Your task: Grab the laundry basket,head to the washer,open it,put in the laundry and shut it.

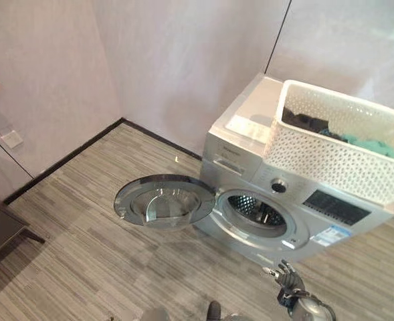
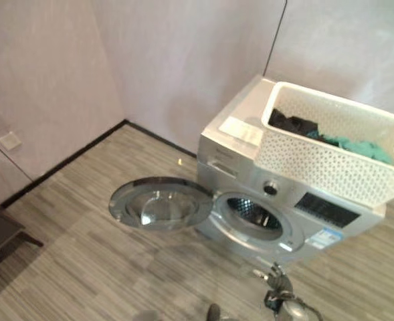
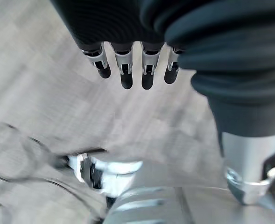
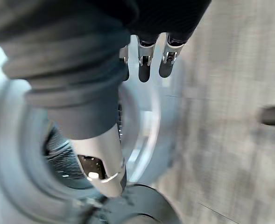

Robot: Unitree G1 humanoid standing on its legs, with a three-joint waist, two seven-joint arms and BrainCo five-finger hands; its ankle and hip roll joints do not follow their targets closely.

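White perforated plastic laundry basket (image 1: 330, 157) sits on top of the silver front-load washer (image 1: 250, 144), overhanging its front edge above the control panel. Rectangular, lattice walls, solid rim. Inside: dark clothes (image 1: 307, 122) at the wall-side end, teal garment (image 1: 370, 146) next to them.

Washer door (image 1: 163, 200) is swung fully open toward the robot's left: round dark, smoky ring with a domed glass bowl. Drum opening (image 1: 260, 212) exposed, ribbed grey gasket, perforated metal drum behind it.

Floor (image 1: 83, 241) is grey striped wood-look plank, black skirting along pale smooth walls.

Right hand (image 1: 287, 277) shows low in the eye views, in front of the washer and below the drum opening, holding nothing. Right wrist view adds detail: fingers (image 4: 166, 63) straight and relaxed, thumb apart, drum opening and gasket right behind the hand.

Left hand (image 3: 128, 56) shows in the left wrist view: fingers (image 3: 126, 74) extended in a row, released, nothing in them, plank floor beyond.
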